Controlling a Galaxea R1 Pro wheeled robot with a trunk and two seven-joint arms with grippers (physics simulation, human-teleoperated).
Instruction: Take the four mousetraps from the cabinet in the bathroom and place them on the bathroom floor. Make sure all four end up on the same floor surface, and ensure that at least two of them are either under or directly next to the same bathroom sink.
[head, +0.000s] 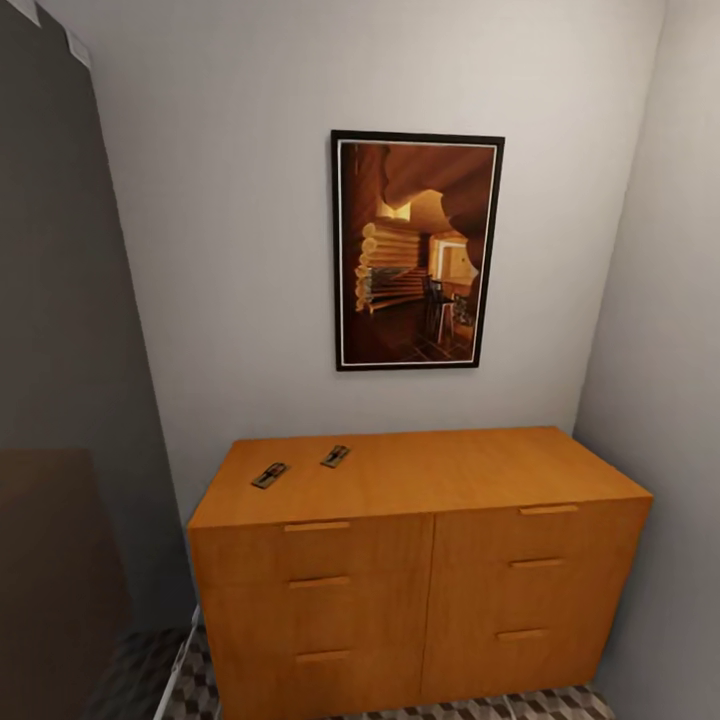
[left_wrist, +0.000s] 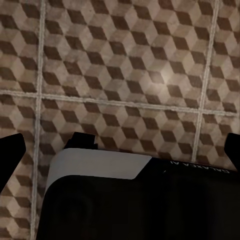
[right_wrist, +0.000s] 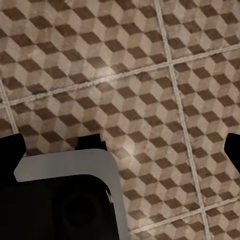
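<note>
Standing against a pale wall, the orange-brown wooden cabinet fills the lower half of the head view, its flat top bearing two mousetraps. One mousetrap lies near the top's left front edge; the second mousetrap rests just beside it, a little farther back and to the right, the two apart and both set at a slant. Six drawer fronts with thin slot handles face the camera in two columns. Above the cabinet hangs a black-framed picture of a warm brown interior with stacked logs. A dark grey panel rises along the left side. Strips of the cube-patterned bathroom floor show at the cabinet's foot.

Both wrist views look down on that same tiled floor, brown, beige and white with pale grout lines. The left tool and the right tool each show dark fingertips spread wide toward the picture's edges, with nothing between them. Mirrored lettering on the robot's black base appears to read "GALAXEA".
</note>
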